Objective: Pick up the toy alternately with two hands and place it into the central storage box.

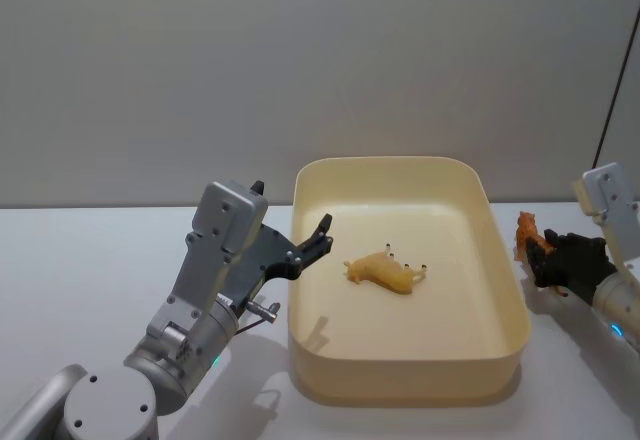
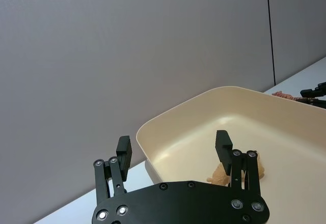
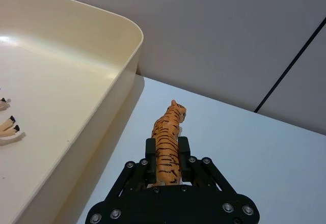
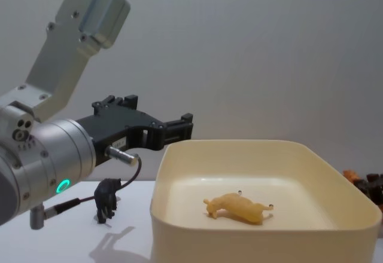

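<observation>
- The right gripper (image 1: 548, 260) is at the right edge of the scene, outside the box, and its two black fingers (image 3: 150, 146) are pinched against the flanks of an orange, black-striped tiger toy (image 3: 170, 119).
- The tiger is upright between the pads, with its head pointing away from the gripper, towards the far side.
- In the head view the tiger (image 1: 526, 230) stands just beside the right wall of the cream-yellow central storage box (image 1: 400, 164), not inside it. I cannot tell whether its feet touch the white table (image 1: 100, 260).
- The left gripper (image 1: 320, 237) reaches in from the left at the box's left rim. Its fingers (image 2: 124, 150) are spread wide, with nothing between them.
- In the chest view the left gripper (image 4: 187, 125) hangs above the rim's left corner. A green ring light (image 4: 61, 186) glows on the thick silver arm behind it.
- Inside the box, near the middle of the floor, a pale yellow animal toy (image 1: 385, 272) lies on its side with its dark-tipped legs sticking out.
- A small dark animal figure (image 4: 108, 197) stands on the table to the left of the box, below the left arm.
- A plain grey wall (image 1: 300, 60) runs behind the table.
</observation>
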### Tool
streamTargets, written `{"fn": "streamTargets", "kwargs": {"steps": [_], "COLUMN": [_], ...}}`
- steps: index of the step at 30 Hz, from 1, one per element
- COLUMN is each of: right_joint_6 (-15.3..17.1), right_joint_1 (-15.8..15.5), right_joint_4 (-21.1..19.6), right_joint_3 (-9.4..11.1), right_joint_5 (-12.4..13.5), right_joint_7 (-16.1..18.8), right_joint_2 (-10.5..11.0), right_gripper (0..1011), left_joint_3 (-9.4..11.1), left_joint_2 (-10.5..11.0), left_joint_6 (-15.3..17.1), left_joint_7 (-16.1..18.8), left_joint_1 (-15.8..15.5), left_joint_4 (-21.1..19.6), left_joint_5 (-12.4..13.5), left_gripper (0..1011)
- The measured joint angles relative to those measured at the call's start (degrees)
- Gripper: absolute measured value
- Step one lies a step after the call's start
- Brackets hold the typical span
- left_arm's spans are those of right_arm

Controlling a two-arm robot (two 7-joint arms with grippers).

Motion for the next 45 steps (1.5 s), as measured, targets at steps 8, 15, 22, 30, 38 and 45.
{"fn": "streamTargets", "kwargs": {"steps": [8, 15, 22, 30, 38, 45], "right_joint_6": [0.0, -0.6, -3.8, -7.8, -10.1, -10.3], "right_joint_1": [0.0, -0.1, -0.1, -0.3, -0.9, -1.2], "right_joint_4": [0.0, -0.1, -0.9, -3.6, -8.5, -13.4], "right_joint_3": [0.0, 0.1, 0.1, 0.4, 1.0, 1.6], "right_joint_5": [0.0, -0.2, -1.4, -2.4, -2.8, -2.5], "right_joint_7": [0.0, 0.5, 2.5, 4.3, 5.1, 6.1], "right_joint_2": [0.0, 0.2, 0.6, 1.3, 2.2, 2.9], "right_gripper": [235, 235, 235, 235, 235, 235], "left_joint_3": [0.0, 0.0, 0.0, 0.0, 0.0, 0.0], "left_joint_2": [0.0, 0.0, 0.0, 0.0, 0.0, 0.0], "left_joint_6": [0.0, 0.0, 0.0, 0.0, 0.0, 0.0], "left_joint_7": [0.0, 0.0, 0.0, 0.0, 0.0, 0.0], "left_joint_1": [0.0, 0.0, 0.0, 0.0, 0.0, 0.0], "left_joint_4": [0.0, 0.0, 0.0, 0.0, 0.0, 0.0], "left_joint_5": [0.0, 0.0, 0.0, 0.0, 0.0, 0.0], "left_gripper": [1001, 1001, 1001, 1001, 1001, 1001]}}
